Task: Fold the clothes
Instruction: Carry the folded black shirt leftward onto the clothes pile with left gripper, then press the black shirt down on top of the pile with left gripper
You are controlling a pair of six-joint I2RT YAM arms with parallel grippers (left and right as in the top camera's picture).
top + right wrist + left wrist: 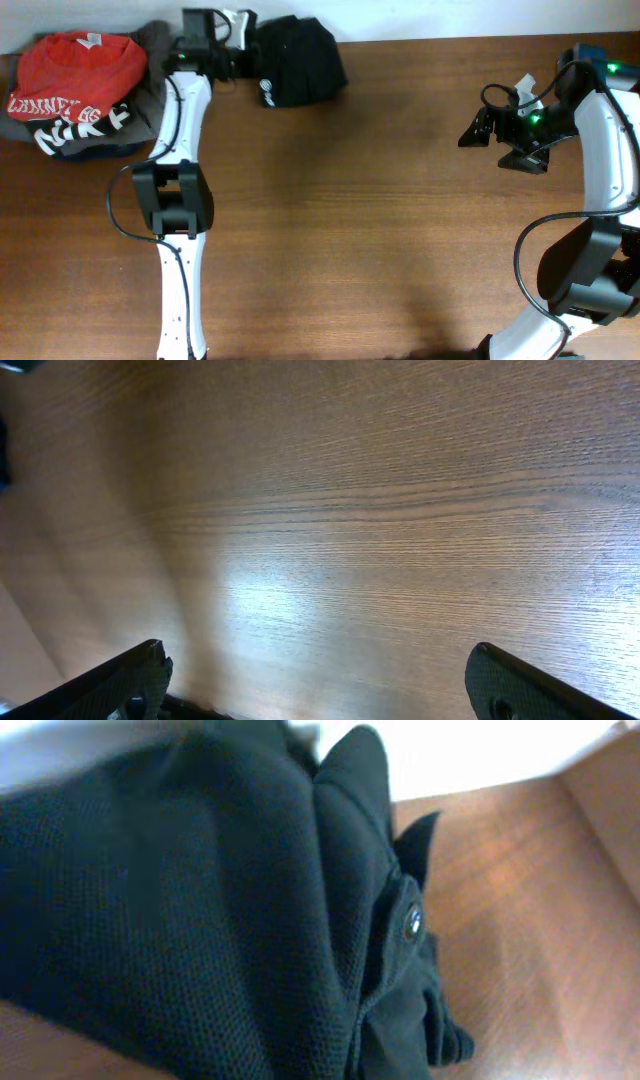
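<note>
- Overhead view, 11 o'clock: the clothes point(300, 65) hang as a bunched black bundle from my left gripper, near the far edge of the table point(350, 220). A small white logo point(268, 92) shows on the bundle's 7 o'clock side.
- Overhead view, 9 o'clock of the bundle: my left gripper point(243, 50) holds the garment's edge. Its dark fingers merge with the black cloth, but the claw is clamped on fabric.
- Left wrist view: black knit fabric fills the left and middle of the picture and hides the fingers. One dark button point(411, 923) sits on a folded placket at 3 o'clock of centre. Bare wood shows at 3 to 5 o'clock.
- Overhead view, 3 o'clock: my right gripper point(498, 146) hangs over bare wood, well apart from the clothes, pointing toward 9 o'clock.
- Right wrist view: the two fingertips point(140, 675) stand at 7 and 5 o'clock of the picture. The claw is spread wide, with only table grain between the tips.
- Overhead view, 10 o'clock corner: a red shirt point(80, 65) with white lettering lies on a grey garment point(152, 42), just beside my left arm.
</note>
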